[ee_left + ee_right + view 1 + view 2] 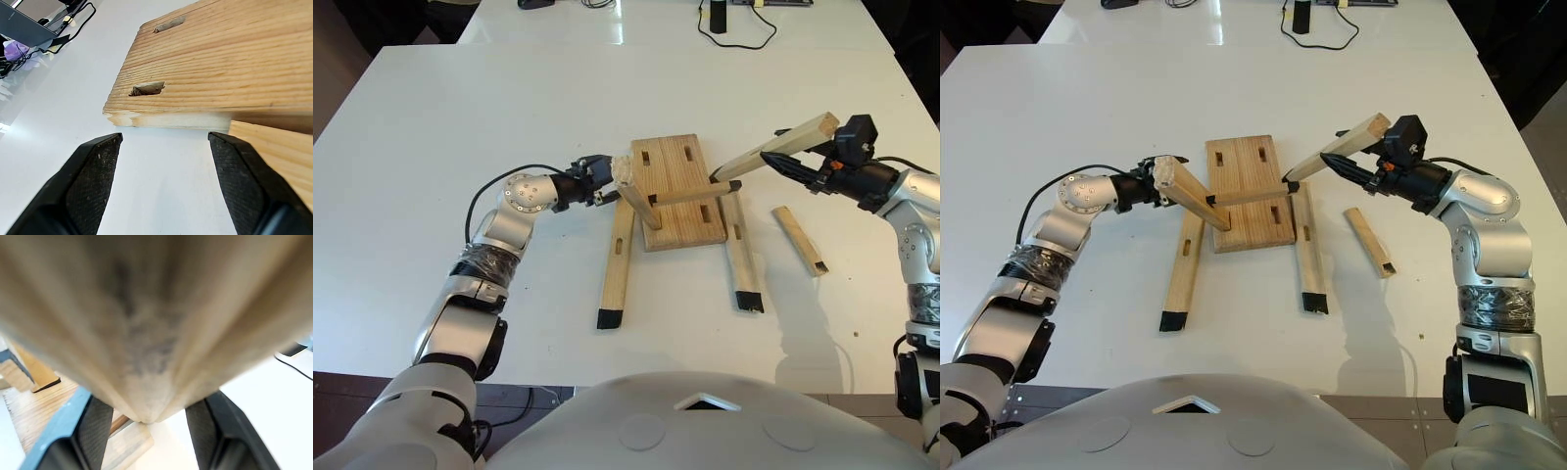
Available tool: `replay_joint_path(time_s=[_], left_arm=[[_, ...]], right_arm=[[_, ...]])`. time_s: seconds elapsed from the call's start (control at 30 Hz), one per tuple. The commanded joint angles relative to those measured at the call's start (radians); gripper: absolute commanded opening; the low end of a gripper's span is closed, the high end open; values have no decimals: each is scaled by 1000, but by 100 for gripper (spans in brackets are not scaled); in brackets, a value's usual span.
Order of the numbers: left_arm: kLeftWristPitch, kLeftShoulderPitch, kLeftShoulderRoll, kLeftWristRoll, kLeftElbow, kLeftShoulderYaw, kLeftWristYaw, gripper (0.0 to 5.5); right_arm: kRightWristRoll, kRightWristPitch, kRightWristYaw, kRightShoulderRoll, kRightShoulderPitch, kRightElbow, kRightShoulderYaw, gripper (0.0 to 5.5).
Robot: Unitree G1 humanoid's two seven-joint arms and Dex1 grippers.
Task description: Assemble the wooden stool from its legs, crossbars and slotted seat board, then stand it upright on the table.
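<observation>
While the head views lay out the white table (460, 147) whole, with the slotted seat board (671, 171) flat at centre, a black-tipped leg (617, 264) lying off its near-left corner, a second leg (741, 255) off its near-right and a short crossbar (800, 240) loose farther right, the wrist views resolve the jaws. Left gripper (165, 139): stippled black pads (95, 176) spread wide, just off the board's straight-grained pine corner, beside a tilted leg (641, 201). Right gripper (151, 411): clamped on a raised square leg (773, 147), not yet linked to the tilted one's crossbar (695, 194).
</observation>
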Motion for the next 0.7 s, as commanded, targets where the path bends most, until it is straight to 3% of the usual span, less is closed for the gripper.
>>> replay_joint_path(time_s=[0.03, 0.7], left_arm=[[-20, 22, 13, 40, 7, -23, -11, 326], [-40, -9, -17, 75, 80, -57, 5, 326]], right_arm=[[-23, -19, 25, -30, -13, 5, 5, 202], [-48, -37, 98, -70, 17, -9, 38, 202]])
